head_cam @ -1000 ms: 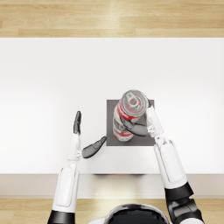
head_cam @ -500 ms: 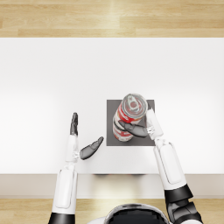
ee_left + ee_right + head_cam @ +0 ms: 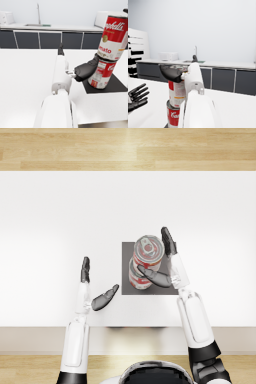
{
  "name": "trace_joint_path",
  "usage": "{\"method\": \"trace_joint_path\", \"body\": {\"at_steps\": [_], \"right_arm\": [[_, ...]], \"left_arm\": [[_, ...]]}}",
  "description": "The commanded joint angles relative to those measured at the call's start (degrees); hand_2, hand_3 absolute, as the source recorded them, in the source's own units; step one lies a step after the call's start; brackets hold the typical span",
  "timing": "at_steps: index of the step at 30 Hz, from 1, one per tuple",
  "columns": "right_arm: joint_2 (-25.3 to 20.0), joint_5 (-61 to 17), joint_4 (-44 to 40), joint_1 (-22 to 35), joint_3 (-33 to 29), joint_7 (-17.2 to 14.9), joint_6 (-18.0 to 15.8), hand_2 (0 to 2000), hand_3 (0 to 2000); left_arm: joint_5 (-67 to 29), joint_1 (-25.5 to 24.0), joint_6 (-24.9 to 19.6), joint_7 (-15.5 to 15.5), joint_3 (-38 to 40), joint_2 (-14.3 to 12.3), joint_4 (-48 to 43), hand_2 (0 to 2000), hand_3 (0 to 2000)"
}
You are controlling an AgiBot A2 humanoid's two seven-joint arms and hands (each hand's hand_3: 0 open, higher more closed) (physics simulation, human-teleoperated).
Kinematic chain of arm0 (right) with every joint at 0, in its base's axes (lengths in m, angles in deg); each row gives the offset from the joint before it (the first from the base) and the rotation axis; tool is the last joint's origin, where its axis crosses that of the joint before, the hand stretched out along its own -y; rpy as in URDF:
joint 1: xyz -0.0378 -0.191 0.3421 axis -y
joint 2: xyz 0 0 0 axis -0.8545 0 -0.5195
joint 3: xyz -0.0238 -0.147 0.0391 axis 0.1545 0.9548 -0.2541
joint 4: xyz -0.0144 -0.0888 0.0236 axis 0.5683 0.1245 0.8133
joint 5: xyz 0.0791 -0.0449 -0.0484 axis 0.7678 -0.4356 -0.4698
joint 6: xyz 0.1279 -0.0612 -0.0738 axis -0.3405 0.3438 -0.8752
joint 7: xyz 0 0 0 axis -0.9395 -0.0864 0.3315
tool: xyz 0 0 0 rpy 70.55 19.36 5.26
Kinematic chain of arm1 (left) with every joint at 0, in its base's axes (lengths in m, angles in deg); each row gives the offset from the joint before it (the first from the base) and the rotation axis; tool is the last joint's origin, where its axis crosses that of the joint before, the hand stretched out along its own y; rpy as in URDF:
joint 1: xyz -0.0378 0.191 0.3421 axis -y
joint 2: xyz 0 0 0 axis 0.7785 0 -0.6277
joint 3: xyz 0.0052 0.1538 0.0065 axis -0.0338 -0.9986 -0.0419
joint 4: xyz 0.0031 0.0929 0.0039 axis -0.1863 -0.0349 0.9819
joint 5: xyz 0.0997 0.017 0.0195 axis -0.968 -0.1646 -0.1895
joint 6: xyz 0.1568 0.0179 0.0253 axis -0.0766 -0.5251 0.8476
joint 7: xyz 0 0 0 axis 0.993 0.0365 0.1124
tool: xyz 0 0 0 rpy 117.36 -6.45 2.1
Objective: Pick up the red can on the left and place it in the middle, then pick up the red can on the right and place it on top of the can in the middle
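Since the earlier frame, the right hand [image 3: 167, 262] has let go of the upper red can [image 3: 148, 251], its fingers now apart around it. That can stands on the lower red can [image 3: 138, 277] on the dark mat [image 3: 126, 263], right of frame centre. Left hand [image 3: 95, 288] hangs open, lower left, over the white surface [image 3: 60, 218].

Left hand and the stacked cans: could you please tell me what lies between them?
Nothing: in the head view only bare white table and the edge of the dark mat separate the left hand from the cans.
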Motion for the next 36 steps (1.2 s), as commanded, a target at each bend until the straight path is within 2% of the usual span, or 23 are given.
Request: {"method": "trace_joint_path", "body": {"at_steps": [1, 7, 12, 22, 24, 27, 29, 30, 36], "right_arm": [[4.06, 0.03, 6.46, 3.16, 1.79, 0.0, 0.22, 0, 0], [3.3, -0.02, 12.4, 4.47, -3.59, -0.07, 0.06, 0, 0], [3.08, -0.01, 16.83, 4.08, -10.08, -0.01, 0.04, 0, 0], [2.79, 0.01, 20.12, 2.61, -18.59, 0.36, 0.04, 0, 0], [2.66, 0.02, 20.09, 1.19, -19.85, 7.97, 0.04, 0, 0], [2.47, 0.02, 19.41, -0.25, -21.33, 13.04, 0.04, 0, 0], [2.26, 0.03, 18.47, -1.88, -21.62, 14.48, 0.04, 0, 0], [2.4, 0.03, 19.16, -0.93, -20.64, 14.91, 0.04, 0, 0], [2.21, 0.03, 18.5, -2.39, -21.49, 15.86, 0.04, 0, 0]], "left_arm": [[0.0, 1.23, 0.0, 0.0, 0.46, -0.3, -3.59, 0, 0], [0.0, 5.35, 0.0, 0.0, 2.94, -1.18, -9.71, 0, 0], [0.01, 10.22, 0.0, 0.0, 7.26, -0.67, -14.41, 0, 0], [0.01, 13.06, 0.0, 0.0, 15.48, 0.2, -16.19, 0, 0], [0.01, 12.74, 0.0, 0.0, 16.62, 0.12, -15.72, 0, 0], [0.02, 12.1, 0.0, 0.0, 17.88, -0.08, -14.31, 0, 0], [0.02, 11.84, 0.0, 0.0, 18.13, -0.16, -14.12, 0, 0], [0.02, 11.59, 0.0, 0.0, 17.27, -0.25, -14.6, 0, 0], [0.02, 11.3, 0.0, 0.0, 18.01, -0.34, -14.04, 0, 0]]}}
